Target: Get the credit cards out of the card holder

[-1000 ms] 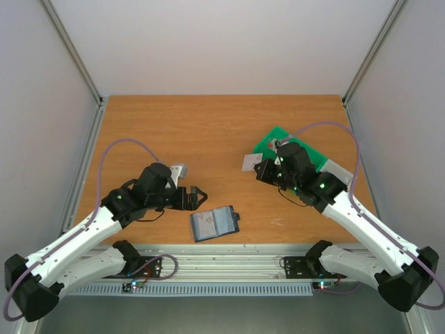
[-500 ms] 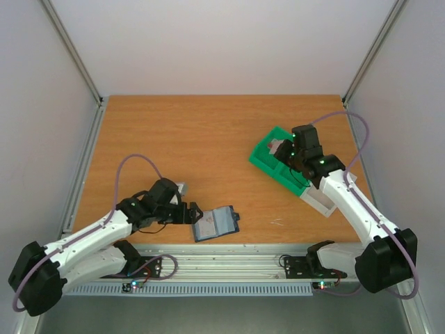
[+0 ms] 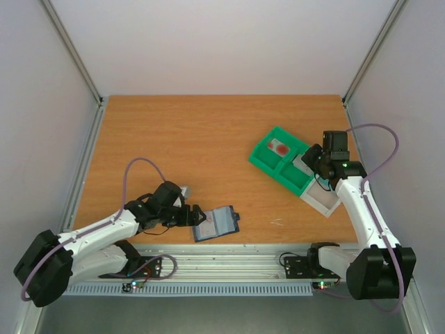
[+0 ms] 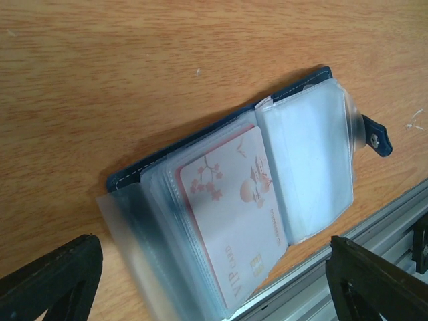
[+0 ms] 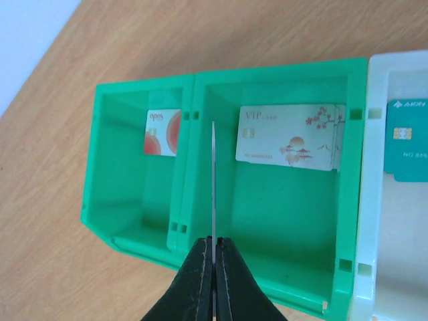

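Card holder (image 3: 215,223) lies open on the table (image 3: 174,132) near the front edge. The left gripper (image 3: 197,216) sits just beside its left side, fingers spread wide with nothing between them. From above, the holder is only a small blue-grey patch. The left wrist view shows its clear sleeves (image 4: 304,167), a pale credit card (image 4: 231,214) with pink blossoms in the left half, and a dark tab (image 4: 376,137) on the right edge. The right gripper (image 5: 212,242) is squeezed tight on a thin card (image 5: 212,180) seen edge-on, over the green tray (image 5: 187,167). Only the right wrist view shows that, plus a small pile of pale cards (image 5: 287,137) in the middle bin and a teal card (image 5: 408,150) in the white tray (image 5: 371,200). Both that view and the top view show the red-spot card (image 5: 162,132) in the end bin. A second ago the left gripper was farther from the holder, and the right gripper was at the tray's left side; now it is at the right. The holder has not moved.
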